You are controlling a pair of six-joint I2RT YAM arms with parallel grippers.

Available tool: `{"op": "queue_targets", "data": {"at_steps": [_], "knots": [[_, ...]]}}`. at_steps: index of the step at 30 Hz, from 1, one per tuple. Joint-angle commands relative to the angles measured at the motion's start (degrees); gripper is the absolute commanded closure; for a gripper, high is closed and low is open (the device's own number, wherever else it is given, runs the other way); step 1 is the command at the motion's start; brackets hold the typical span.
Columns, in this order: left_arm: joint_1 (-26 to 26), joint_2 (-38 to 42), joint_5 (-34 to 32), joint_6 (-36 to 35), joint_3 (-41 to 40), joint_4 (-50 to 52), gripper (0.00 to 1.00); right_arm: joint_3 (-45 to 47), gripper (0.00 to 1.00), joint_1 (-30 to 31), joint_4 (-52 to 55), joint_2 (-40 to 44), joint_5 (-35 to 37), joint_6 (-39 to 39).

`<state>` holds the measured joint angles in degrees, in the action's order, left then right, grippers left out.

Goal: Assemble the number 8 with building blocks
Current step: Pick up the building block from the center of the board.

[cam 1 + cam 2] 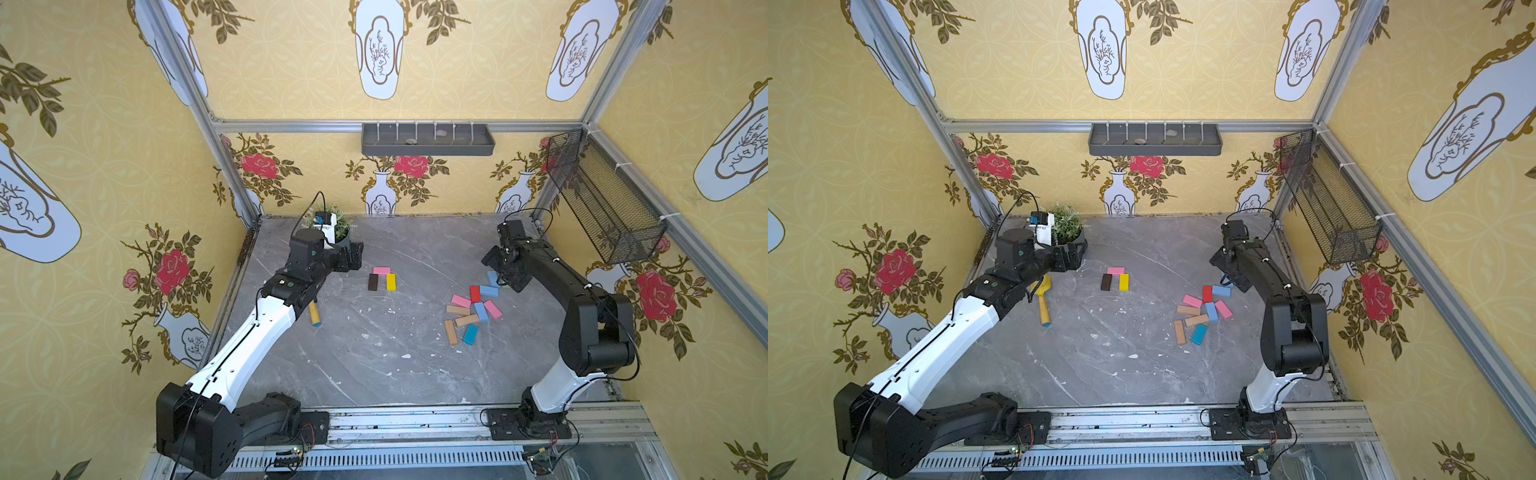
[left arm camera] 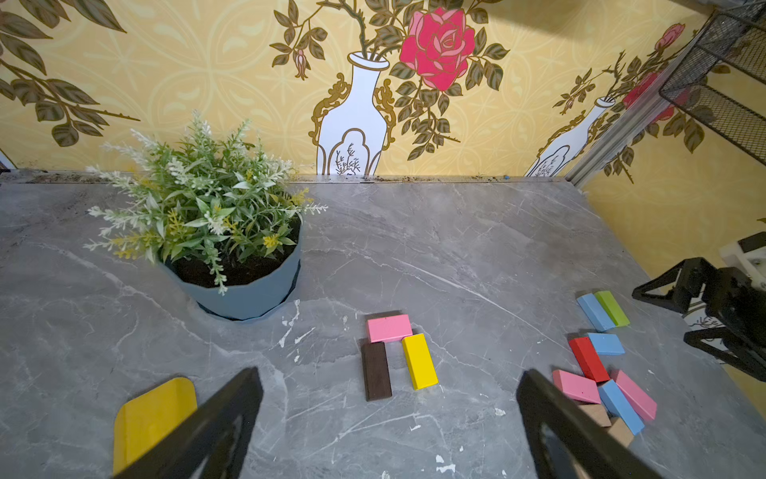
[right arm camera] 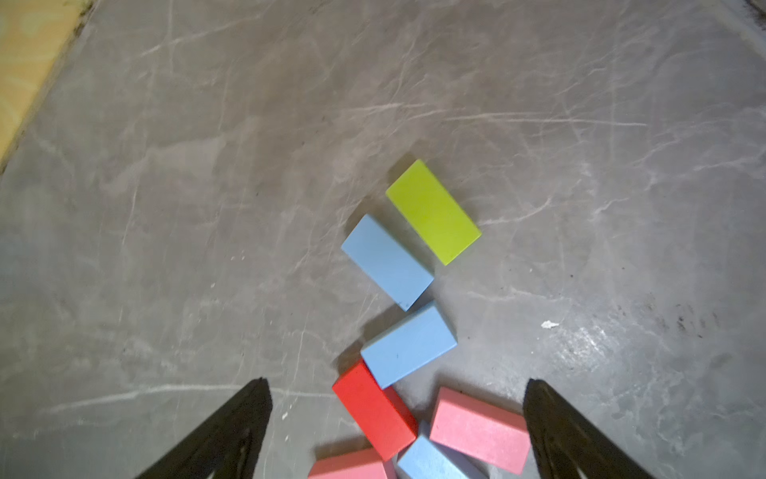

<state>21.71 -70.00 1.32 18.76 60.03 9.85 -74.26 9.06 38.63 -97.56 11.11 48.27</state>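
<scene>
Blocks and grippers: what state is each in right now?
left gripper, open, empty.
right gripper, open, empty.
pink block, flat, placed crosswise as the figure's top.
dark brown block, flat, lengthwise at the pink's end.
yellow block, flat, parallel to the brown, gap between.
loose blocks, scattered, some overlapping, unplaced.

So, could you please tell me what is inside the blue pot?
A green plant with white and yellow sprigs, rooted in dark soil. Anything beneath the soil is covered.

On the table [image 1: 374, 374] mid-back, left block [image 1: 373, 282] and right block [image 1: 391, 282] lie side by side, 3rd block [image 1: 381, 270] across their far ends, block pile [image 1: 480, 311] right of them, scoop toy [image 1: 1043, 303] left, potted plant [image 1: 1066, 224] back-left.
</scene>
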Motion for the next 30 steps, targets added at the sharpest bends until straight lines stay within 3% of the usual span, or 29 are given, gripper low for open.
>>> {"op": "queue_targets", "data": {"at_steps": [1, 8, 17, 30], "knots": [[-0.06, -0.28, 0.35, 0.32, -0.46, -1.81, 0.01, -1.24, 0.03, -1.80, 1.93, -1.35, 1.66, 5.42], [-0.07, -0.70, 0.75, 0.31, -0.43, -2.06, 0.01, -2.28, 0.00, -5.60, 0.74, -5.18, -2.00, 11.60], [-0.01, -1.14, 0.91, 0.32, -0.35, -2.16, 0.01, -4.12, 0.05, -6.94, -0.05, -9.65, -4.61, 17.62], [-0.02, -1.71, 1.16, 0.34, -0.18, -2.13, 0.00, -7.08, 0.05, -8.53, 0.23, -15.05, -6.16, 19.58]]}}
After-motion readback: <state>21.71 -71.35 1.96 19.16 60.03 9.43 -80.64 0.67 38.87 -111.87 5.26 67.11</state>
